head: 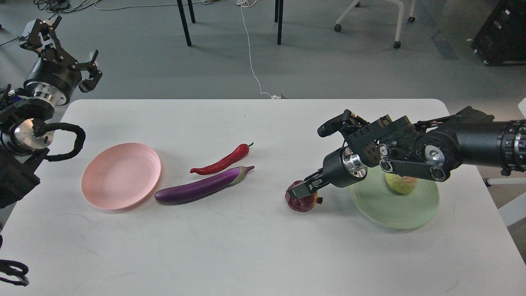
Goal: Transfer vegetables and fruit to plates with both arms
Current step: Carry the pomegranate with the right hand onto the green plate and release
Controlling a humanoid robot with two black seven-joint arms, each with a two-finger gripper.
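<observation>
The dark red fruit (300,202) lies on the white table (254,246), just left of the pale green plate (390,209). My right gripper (305,188) is down on top of this fruit, its fingers closed on it. The yellow-green fruit (400,184) sits on the green plate, partly hidden by my right arm. The purple eggplant (201,187) and the red chili (224,160) lie side by side mid-table. The pale pink plate (121,176) is bare at the left. My left gripper (72,45) is open and empty, raised beyond the table's far left corner.
Chair and table legs (185,24) and a white cable (250,53) are on the floor beyond the table's far edge. A black case (501,33) stands at the far right.
</observation>
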